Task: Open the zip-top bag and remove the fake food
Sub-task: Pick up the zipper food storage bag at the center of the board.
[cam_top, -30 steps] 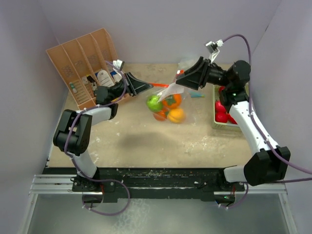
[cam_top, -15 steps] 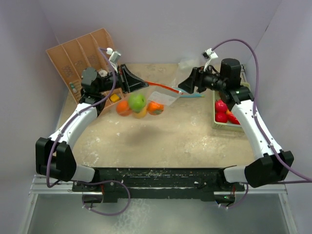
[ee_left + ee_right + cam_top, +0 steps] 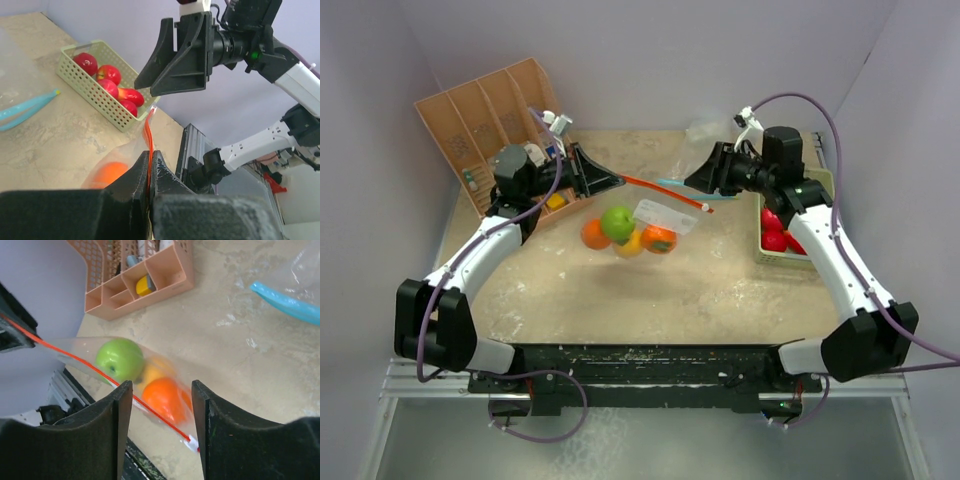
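The clear zip-top bag (image 3: 665,215) hangs above the table from its red zip strip (image 3: 660,190). My left gripper (image 3: 603,181) is shut on the left end of that strip (image 3: 148,150). Inside the bag is fake food: a green apple (image 3: 617,222), two orange fruits (image 3: 595,235) and a yellow one (image 3: 631,243). My right gripper (image 3: 703,180) is open just above the strip's right end, touching nothing. In the right wrist view, the green apple (image 3: 120,359), an orange fruit (image 3: 165,397) and the white slider (image 3: 191,442) show below my open right gripper (image 3: 161,390).
A peach slotted organizer (image 3: 485,115) stands at the back left. A pale green basket (image 3: 785,258) with red toy fruits (image 3: 107,75) sits at the right edge. A teal-edged clear bag (image 3: 285,302) lies on the table behind the grippers.
The right gripper has come down and closed partway. The left arm swung the bag left, then back toward the middle, where it hangs from the left gripper alone.
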### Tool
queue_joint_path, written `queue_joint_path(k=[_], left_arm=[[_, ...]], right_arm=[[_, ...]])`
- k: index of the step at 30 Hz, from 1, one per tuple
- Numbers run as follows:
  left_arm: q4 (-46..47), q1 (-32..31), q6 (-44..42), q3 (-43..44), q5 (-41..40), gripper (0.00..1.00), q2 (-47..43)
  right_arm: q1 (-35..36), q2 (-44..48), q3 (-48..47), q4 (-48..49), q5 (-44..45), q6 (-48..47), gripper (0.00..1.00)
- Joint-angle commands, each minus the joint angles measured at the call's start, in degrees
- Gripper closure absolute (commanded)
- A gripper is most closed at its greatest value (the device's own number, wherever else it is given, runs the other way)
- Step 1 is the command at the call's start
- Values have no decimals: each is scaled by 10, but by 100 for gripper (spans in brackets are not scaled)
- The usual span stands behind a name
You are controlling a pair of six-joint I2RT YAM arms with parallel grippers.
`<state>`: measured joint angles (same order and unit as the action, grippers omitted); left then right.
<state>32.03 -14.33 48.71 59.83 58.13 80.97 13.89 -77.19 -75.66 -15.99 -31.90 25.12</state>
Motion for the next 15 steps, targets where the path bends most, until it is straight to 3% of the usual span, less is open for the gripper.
queue_joint_path(k=[1,5,8,12,15], left_arm=[[-38,-7,-44,5,-69,100,-31],[-208,-69,-150,40,-262,100,-62],[-262,-129,-191,63,-379,100,-66],[-301,-190,-232,82,-497,100,-64],[-326,-216,-259,98,-541,99,-56]], right_arm=[[14,-12,-35,-33,84,87,41],[18,-9,-56,-49,140,94,25],[18,-25,-64,-51,137,113,15],[19,-32,-29,24,82,188,13],[28,-49,-14,64,56,233,13]])
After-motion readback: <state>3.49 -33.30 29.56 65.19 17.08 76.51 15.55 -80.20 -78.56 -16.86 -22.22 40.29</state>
